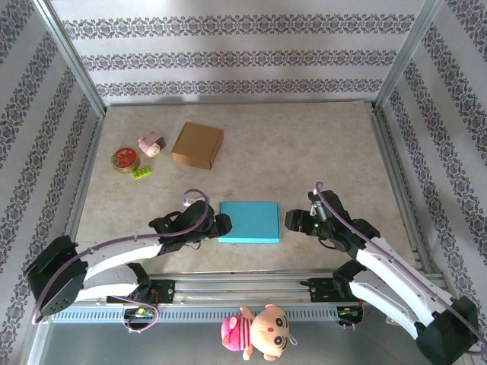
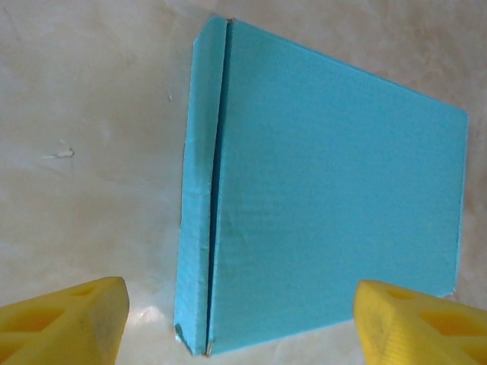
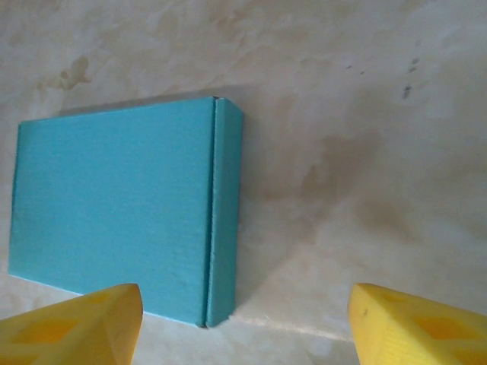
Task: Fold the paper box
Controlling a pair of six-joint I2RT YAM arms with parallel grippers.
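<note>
Starting at the left: a tin and a brown box sit far back, well clear of the work. The left pincer stands wide and empty, just beside the blue box. That box lies flat and closed on the table, between the arms. The right pincer is likewise wide and empty, near its other side. Judgement: folding appears complete.

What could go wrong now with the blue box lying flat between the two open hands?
The side flap of the blue box shows a dark gap along its seam, so it might spring open. The left hand and right hand sit open close beside the box, so either could nudge it or catch an edge when pulling away.
</note>
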